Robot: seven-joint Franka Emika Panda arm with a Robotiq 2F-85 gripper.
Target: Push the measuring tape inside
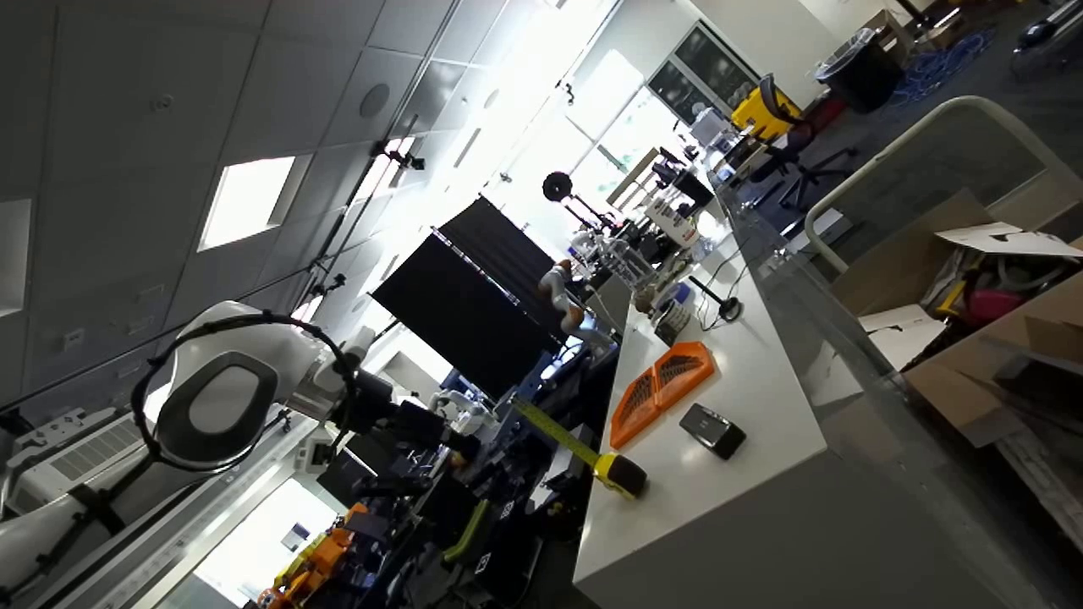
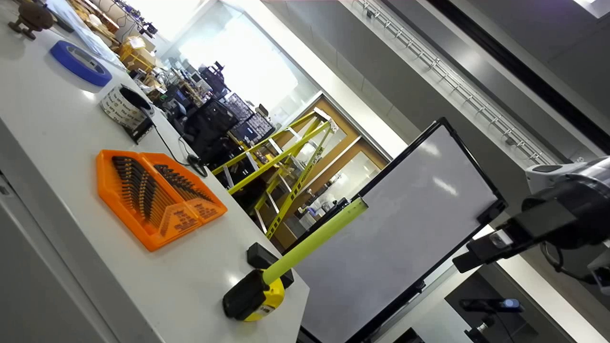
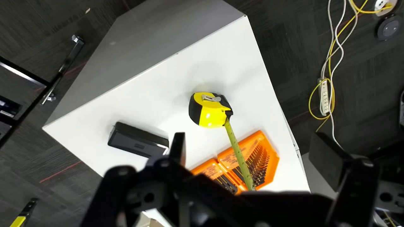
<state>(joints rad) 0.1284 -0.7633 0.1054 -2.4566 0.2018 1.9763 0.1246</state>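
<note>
White tabletop [image 3: 142, 101] bears 1 extended measuring tape [image 3: 210, 111], 1 black box [image 3: 138, 140]; 1 gripper [image 3: 252, 153] gapes wide.

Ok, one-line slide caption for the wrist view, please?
Measuring tape on a white table, blade out, with a black box and an orange case nearby; open gripper in the foreground.

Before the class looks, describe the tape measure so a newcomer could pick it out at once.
At one end of the white table lie an orange case and a black box. Apart from both sits the tape measure. Unlike them, it is yellow and black, with a long yellow-green blade jutting out.
</note>
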